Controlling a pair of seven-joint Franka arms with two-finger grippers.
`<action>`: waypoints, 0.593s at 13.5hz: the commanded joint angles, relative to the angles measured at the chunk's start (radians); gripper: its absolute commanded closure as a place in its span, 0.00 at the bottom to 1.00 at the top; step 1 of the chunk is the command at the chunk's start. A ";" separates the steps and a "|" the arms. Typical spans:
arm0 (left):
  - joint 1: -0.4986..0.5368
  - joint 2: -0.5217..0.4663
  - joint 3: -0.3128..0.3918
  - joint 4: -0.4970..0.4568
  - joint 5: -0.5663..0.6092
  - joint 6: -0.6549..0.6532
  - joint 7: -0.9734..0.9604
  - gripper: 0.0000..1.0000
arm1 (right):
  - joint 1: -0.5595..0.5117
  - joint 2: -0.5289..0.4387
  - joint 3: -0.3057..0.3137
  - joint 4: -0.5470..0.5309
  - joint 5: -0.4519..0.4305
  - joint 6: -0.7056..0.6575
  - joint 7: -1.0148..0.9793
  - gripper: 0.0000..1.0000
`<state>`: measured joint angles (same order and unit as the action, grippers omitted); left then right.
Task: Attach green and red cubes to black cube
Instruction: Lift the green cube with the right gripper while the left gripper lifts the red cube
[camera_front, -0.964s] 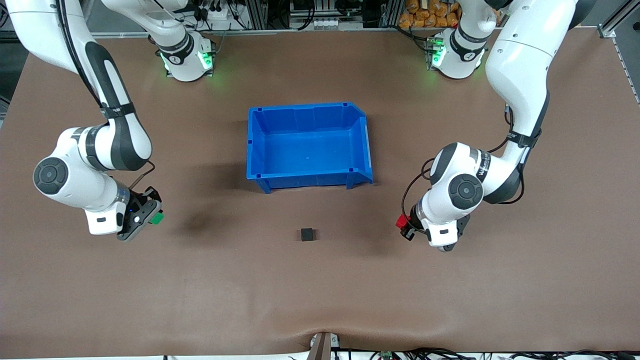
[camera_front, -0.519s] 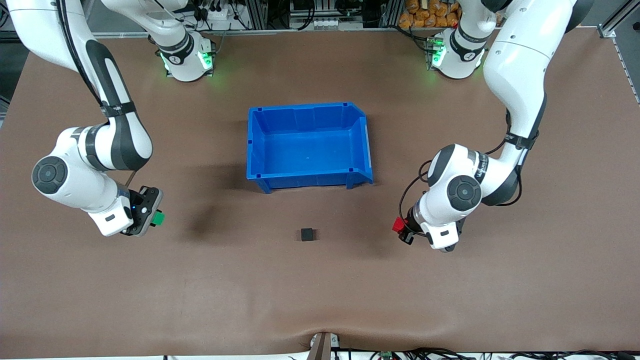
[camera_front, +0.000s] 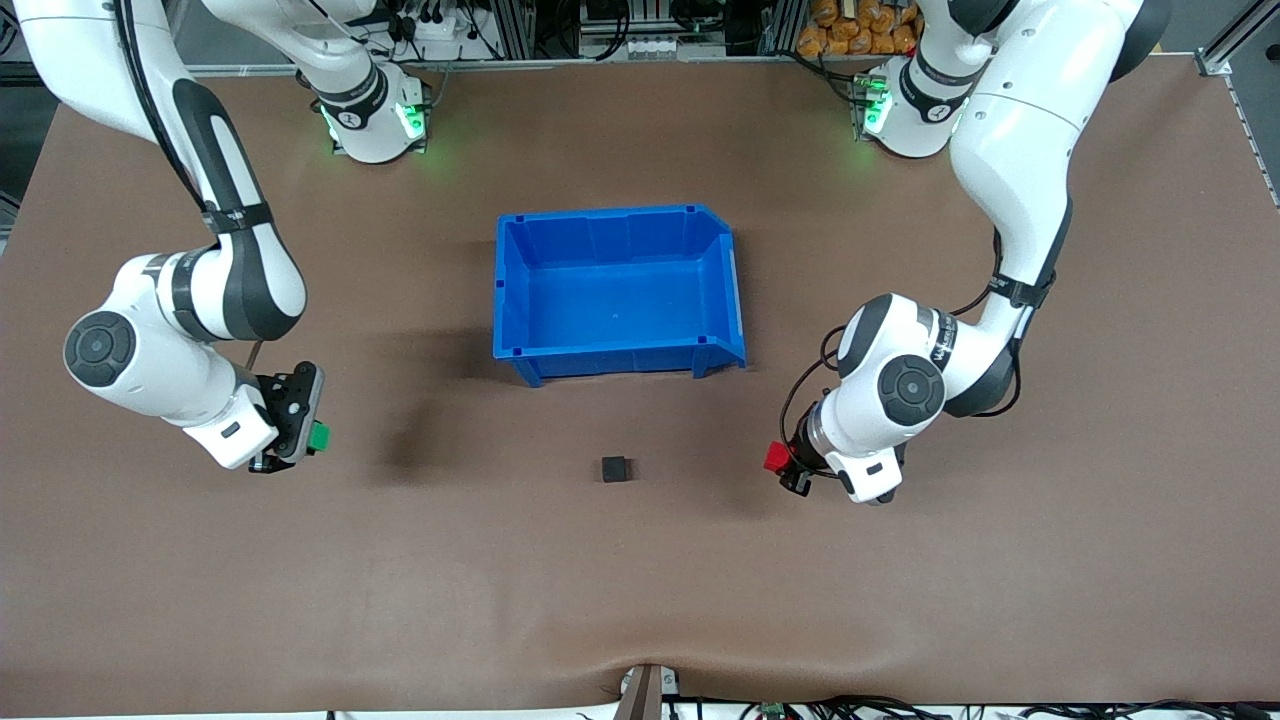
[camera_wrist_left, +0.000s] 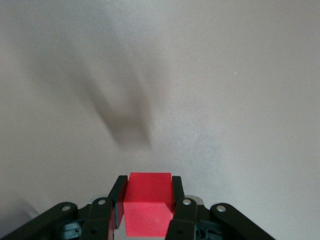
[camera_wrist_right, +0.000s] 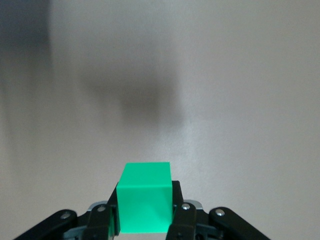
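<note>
No writing can be read on any cube or on the bin. Three cubes and one blue bin (camera_front: 618, 290) show. The left hand (camera_front: 783, 468) grips the red cube (camera_front: 775, 457) and the right hand (camera_front: 300, 440) the green cube (camera_front: 319, 436), both above bare tabletop (camera_front: 640, 580); the black cube (camera_front: 615, 468) sits between the hands.

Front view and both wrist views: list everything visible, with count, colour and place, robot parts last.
black cube: 1, black, on the table, nearer to the front camera than the bin
bin: 1, blue, mid-table, nothing visible inside
table: 1, brown mat
red cube: 1, red, held in the left gripper
green cube: 1, green, held in the right gripper
left gripper: shut on the red cube, over the table toward the left arm's end
right gripper: shut on the green cube, over the table toward the right arm's end
</note>
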<state>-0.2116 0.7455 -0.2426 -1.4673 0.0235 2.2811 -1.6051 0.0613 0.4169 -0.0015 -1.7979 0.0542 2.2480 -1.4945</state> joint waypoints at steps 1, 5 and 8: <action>-0.023 0.029 0.003 0.027 -0.028 0.041 -0.044 1.00 | 0.040 0.000 -0.002 0.035 0.006 -0.011 -0.056 1.00; -0.041 0.051 0.005 0.033 -0.030 0.098 -0.050 1.00 | 0.074 0.005 -0.002 0.042 0.006 -0.010 -0.131 1.00; -0.069 0.086 0.005 0.085 -0.031 0.103 -0.085 1.00 | 0.078 0.008 -0.003 0.037 0.006 -0.018 -0.135 1.00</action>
<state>-0.2492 0.7907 -0.2433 -1.4476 0.0086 2.3825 -1.6551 0.1389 0.4194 0.0012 -1.7714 0.0543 2.2446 -1.6019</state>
